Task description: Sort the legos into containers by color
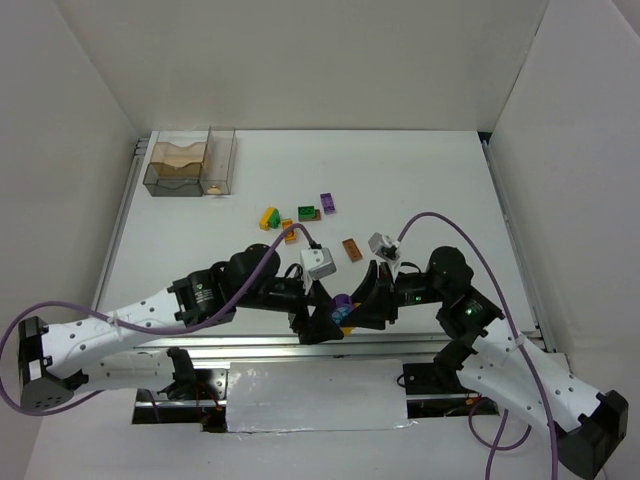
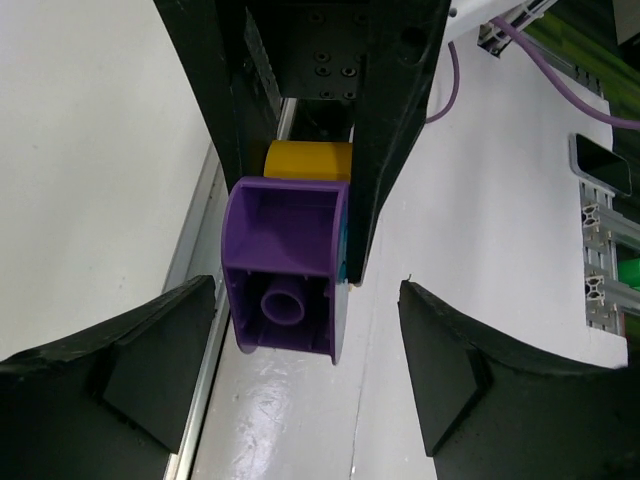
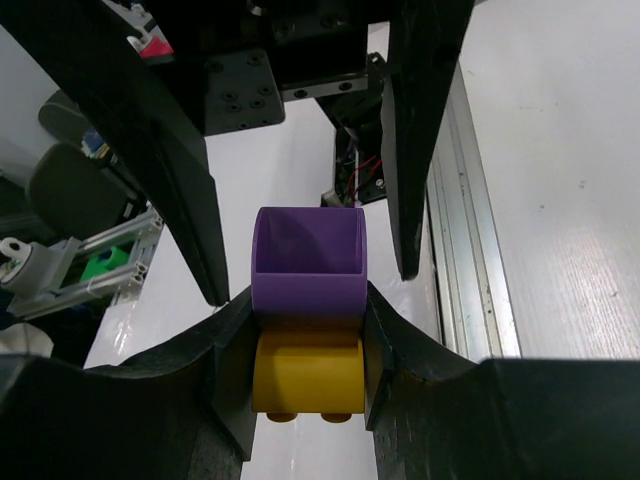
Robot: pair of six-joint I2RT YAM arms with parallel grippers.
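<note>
White table [image 1: 440, 190]: we see every item below resting on or over it.
Containers [image 1: 160, 188]: our landmark, two joined smoky bins at the far left.
Left gripper [image 2: 305, 320]: well apart from the containers; jaws spread, flanking the purple lego without touching.
Right gripper [image 3: 308, 335]: facing the left gripper, clenched on the purple and yellow legos.
Purple lego [image 3: 305, 270]: held off the table, well apart from the containers.
Yellow lego [image 3: 305, 375]: touching the purple lego.
Loose legos [image 1: 305, 212]: scattered between containers and grippers.
</note>
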